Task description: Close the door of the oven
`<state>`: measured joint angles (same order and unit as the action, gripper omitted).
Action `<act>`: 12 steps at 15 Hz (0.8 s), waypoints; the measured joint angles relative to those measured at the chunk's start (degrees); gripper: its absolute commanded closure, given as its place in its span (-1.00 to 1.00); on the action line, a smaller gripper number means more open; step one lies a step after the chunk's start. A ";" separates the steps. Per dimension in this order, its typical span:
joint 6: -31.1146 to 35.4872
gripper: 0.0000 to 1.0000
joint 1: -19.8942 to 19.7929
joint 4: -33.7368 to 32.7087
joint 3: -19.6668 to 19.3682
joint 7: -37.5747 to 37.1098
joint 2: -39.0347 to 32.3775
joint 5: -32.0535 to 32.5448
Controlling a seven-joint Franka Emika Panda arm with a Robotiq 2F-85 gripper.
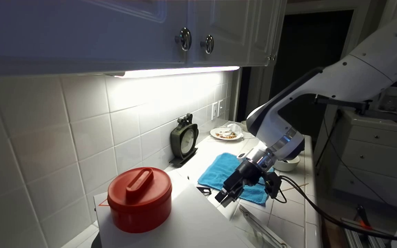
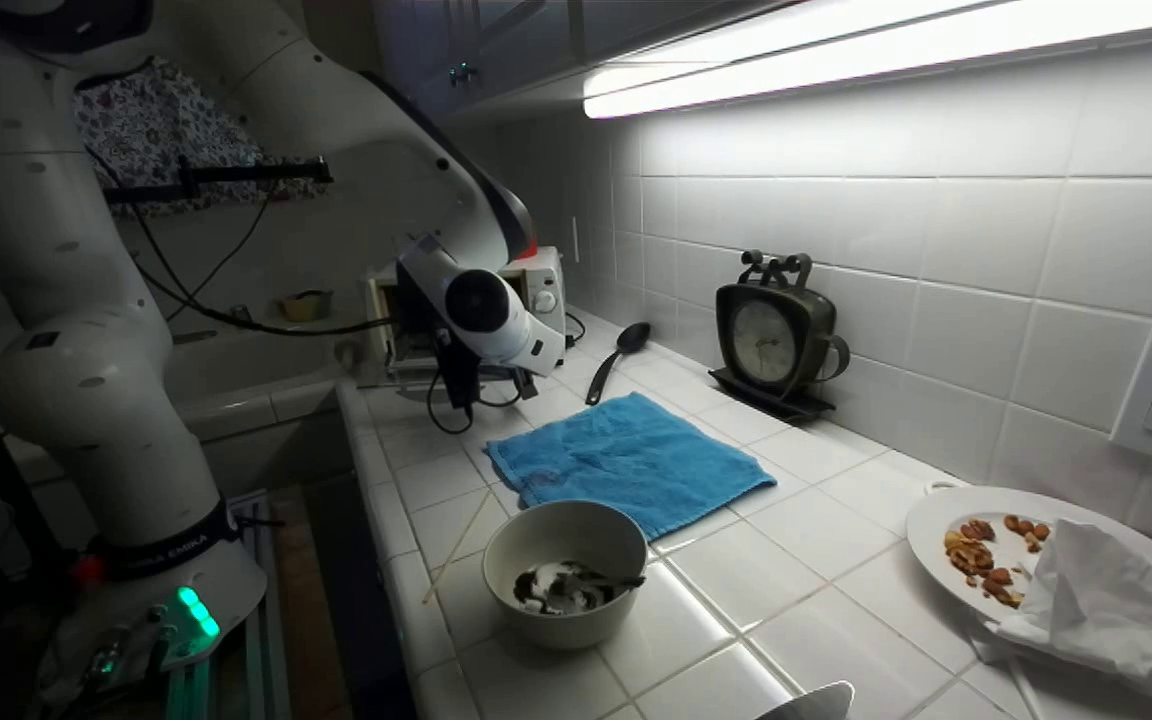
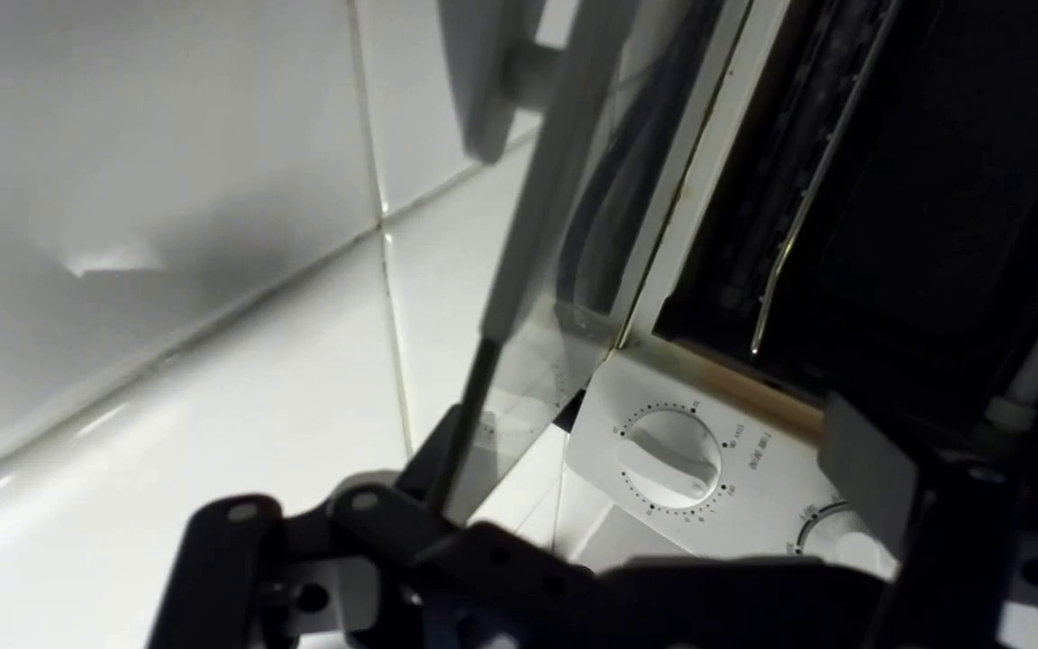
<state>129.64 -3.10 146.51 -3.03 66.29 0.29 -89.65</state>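
The white toaster oven [image 1: 202, 220] stands on the tiled counter; it also shows in an exterior view [image 2: 548, 272], partly behind the arm. Its glass door [image 1: 262, 229] is open and swung down in front of it. In the wrist view the door's glass [image 3: 523, 388] and frame are at the left, the dark oven cavity [image 3: 915, 225] at the right, and the timer knob [image 3: 668, 460] between. My gripper [image 1: 225, 198] is above the counter near the door. In the wrist view its fingers [image 3: 645, 424] are apart with nothing held; the left finger overlaps the door's edge, contact unclear.
A red lidded pot [image 1: 140, 203] sits on the oven. A blue towel [image 2: 626, 460], black spoon [image 2: 618, 360], scale-like clock [image 2: 771, 335], white bowl [image 2: 566, 570] and plate of nuts [image 2: 946, 500] are on the counter. The tiled wall and upper cabinets [image 1: 233, 31] border the space.
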 measured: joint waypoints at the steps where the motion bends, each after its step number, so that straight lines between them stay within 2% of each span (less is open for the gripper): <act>1: 0.00 -1.00 0.14 -0.19 0.17 -0.01 0.05 0.00; 7: 0.75 -1.00 0.53 -1.45 1.06 -1.00 0.50 0.49; 12: 4.61 -1.00 1.55 -1.88 2.53 -6.73 2.46 3.14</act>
<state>134.26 -1.55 144.63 -0.51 59.55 2.75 -86.51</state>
